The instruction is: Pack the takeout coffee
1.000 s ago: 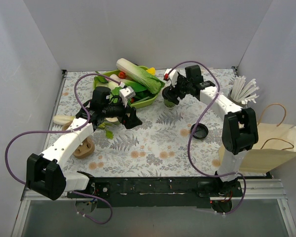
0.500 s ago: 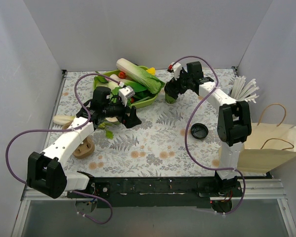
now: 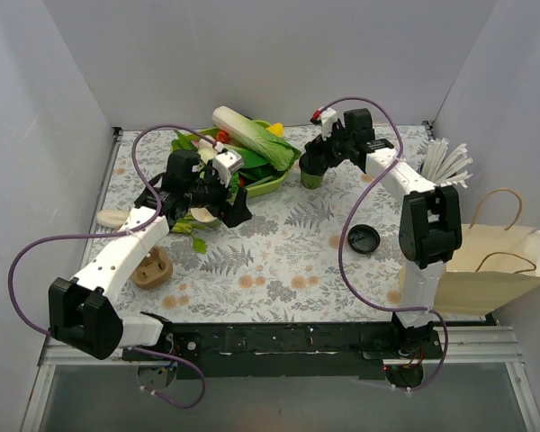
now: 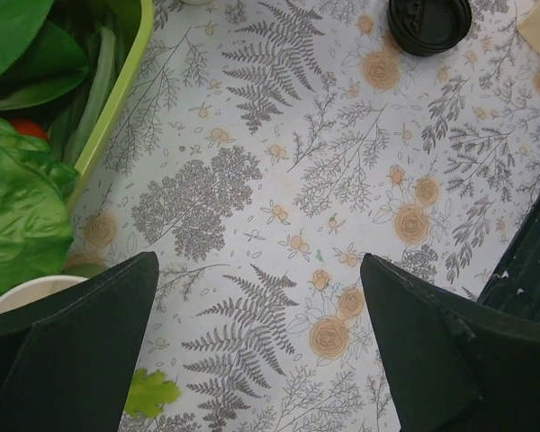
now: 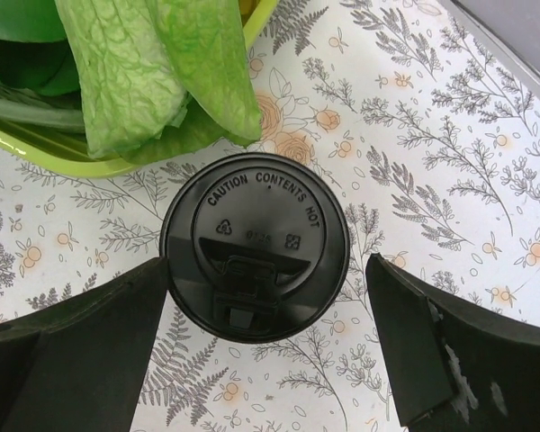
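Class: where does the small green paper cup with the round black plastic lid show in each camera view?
Top external: small green paper cup with black lid, far centre.
Left wrist: not in it.
Right wrist: centre, seen from above.
Shared landmark: lime-green plastic tray of leafy vegetables, in all views.

The only words that can be read stand on the round black lid (image 5: 255,247) of the coffee cup (image 3: 311,178), seen from the right wrist: raised letters in an arc along its far rim say "CAUTION CONTENTS HOT". Below them the lid bears a small recycling triangle, a short row of figures too faint to make out and a small square mark. The other black lid (image 4: 429,20), lying on the flowered table cover, shows no readable lettering
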Tool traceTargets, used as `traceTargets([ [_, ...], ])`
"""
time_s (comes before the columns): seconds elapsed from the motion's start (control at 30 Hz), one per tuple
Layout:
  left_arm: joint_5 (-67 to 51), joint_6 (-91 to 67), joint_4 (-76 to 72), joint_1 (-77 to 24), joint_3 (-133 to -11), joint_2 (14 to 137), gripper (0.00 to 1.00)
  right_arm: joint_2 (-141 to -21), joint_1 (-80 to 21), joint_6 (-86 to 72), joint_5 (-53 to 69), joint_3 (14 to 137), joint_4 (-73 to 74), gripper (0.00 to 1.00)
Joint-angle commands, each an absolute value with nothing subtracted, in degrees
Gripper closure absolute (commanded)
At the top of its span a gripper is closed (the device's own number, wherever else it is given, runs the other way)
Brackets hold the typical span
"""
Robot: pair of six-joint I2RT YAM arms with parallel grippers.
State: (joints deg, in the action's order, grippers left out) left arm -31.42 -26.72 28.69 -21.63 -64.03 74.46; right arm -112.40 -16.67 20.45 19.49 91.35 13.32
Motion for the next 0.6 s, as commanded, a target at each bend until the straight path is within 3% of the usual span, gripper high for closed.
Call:
traceTargets([
  [0.0, -29.53, -24.87, 32.26, -21.01, -65.92, 72.6, 0.03, -108.72, -16.35, 19.25, 20.39, 92.64, 10.37, 0.02],
  [0.17, -25.34, -23.21, 36.29, -20.48, -69.51, 72.42, 0.03, -106.45, -16.44, 19.34, 20.04, 92.72, 10.11, 0.02],
  [0.3, -16.38, -18.47, 49.78, -18.55, -75.49, 71.46, 0.04, -102.23, -16.44, 17.76, 18.9, 91.59, 10.46, 0.02],
  [0.4, -9.17, -17.84, 57.71, -14.78, -77.95, 69.61, 0.05, -98.54, -16.44, 15.3, 17.93, 88.96, 10.81, 0.02],
  [0.57, -6.6, -15.65, 66.35, -1.95, -77.52, 70.3, 0.14, -91.86, -16.44, 10.55, 20.47, 82.54, 10.46, 0.02],
])
